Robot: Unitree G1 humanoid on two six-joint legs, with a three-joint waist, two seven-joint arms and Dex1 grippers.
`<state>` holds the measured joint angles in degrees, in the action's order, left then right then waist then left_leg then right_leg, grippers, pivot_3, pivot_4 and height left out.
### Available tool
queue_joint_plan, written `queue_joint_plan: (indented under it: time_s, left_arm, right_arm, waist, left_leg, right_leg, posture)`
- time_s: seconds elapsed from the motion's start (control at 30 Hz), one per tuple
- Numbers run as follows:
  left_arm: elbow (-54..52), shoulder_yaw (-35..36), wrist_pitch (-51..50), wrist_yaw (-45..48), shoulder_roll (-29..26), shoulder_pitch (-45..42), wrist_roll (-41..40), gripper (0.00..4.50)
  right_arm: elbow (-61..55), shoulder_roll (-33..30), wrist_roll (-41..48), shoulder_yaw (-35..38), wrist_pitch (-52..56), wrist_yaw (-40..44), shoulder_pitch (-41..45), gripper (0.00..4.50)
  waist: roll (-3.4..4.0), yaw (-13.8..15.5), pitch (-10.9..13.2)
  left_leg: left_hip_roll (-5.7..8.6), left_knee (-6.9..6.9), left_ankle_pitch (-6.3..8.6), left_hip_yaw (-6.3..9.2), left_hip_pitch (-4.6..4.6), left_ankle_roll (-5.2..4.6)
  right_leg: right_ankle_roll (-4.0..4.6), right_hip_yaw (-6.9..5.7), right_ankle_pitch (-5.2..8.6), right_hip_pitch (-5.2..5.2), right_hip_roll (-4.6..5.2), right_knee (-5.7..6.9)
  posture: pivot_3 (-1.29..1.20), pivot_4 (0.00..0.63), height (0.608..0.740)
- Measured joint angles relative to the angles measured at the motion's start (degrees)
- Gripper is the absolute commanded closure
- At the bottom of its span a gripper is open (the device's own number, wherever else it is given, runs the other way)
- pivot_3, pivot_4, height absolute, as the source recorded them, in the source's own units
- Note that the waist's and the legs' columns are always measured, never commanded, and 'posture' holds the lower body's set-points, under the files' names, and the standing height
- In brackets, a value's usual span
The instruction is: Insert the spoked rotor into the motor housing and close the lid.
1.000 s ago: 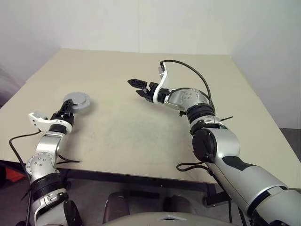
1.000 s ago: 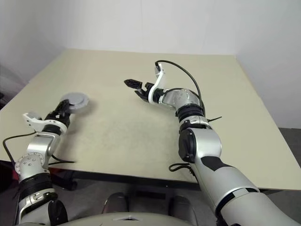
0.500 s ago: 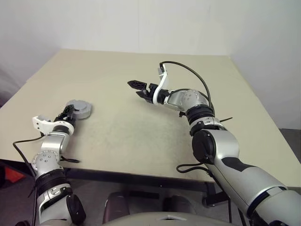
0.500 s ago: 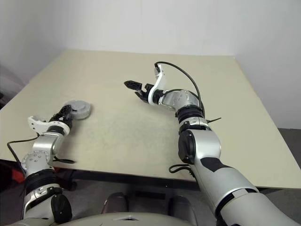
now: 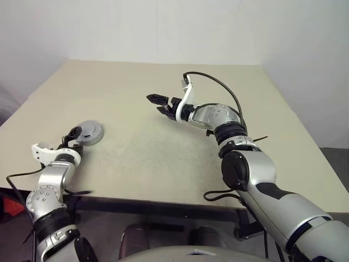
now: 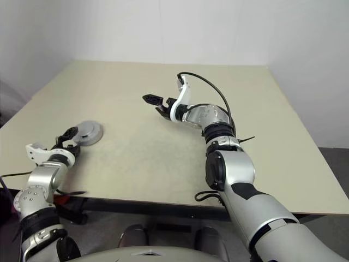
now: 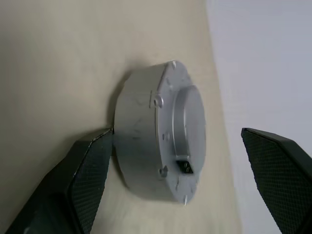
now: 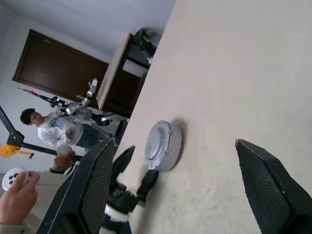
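Observation:
The motor housing (image 5: 90, 132) is a round grey can with its grey lid (image 7: 187, 127) on top, lying flat near the table's left edge. My left gripper (image 5: 72, 137) is open just short of it, its fingers (image 7: 90, 168) spread to either side of the housing and holding nothing. My right gripper (image 5: 158, 103) hovers open and empty above the middle of the table, well away from the housing, which also appears in its wrist view (image 8: 161, 145). The spoked rotor is out of view.
The beige table (image 5: 180, 147) has bare surface between the two arms, and its left edge runs close to the housing. Beyond that edge, a person (image 8: 51, 132) stands by another robot arm, and a hand (image 8: 14, 192) holds a controller.
My left gripper has opened, let go of the housing, and drawn back and down toward the table's near edge. The housing now rests flat. The right arm has stayed in place.

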<state>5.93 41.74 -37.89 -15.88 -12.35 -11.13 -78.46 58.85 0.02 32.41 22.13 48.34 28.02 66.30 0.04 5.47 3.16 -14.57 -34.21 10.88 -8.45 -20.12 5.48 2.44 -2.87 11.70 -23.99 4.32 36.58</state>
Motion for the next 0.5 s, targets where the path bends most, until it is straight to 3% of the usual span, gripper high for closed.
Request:
queue_joint_plan:
  time_s: [0.3,0.5]
  left_arm:
    - [-8.0,-6.9,-13.9,-3.7,-3.0,7.6,-10.1,0.03]
    - [-15.0,-21.8,-14.9,5.5,-8.9,5.2,3.8,0.03]
  right_arm:
    - [-0.2,0.2,-1.4,-1.5,-1.9,0.3,-0.1,0.00]
    - [-11.3,-4.8,-11.5,-17.2,-15.0,15.5,-9.8,0.00]
  waist:
    - [0.40,0.5,-0.2]
    - [0.02,1.1,-0.2]
  left_leg:
    - [0.41,-0.01,0.20,0.01,0.47,-0.35]
    - [0.55,-0.01,0.20,0.09,0.44,-0.37]
  right_leg:
    - [-0.55,0.00,0.34,0.72,0.37,-0.02]
    - [-0.64,-0.21,0.35,0.95,0.64,-0.11]
  posture:
    - [0.00,0.000,0.740]
    - [0.00,0.000,0.740]
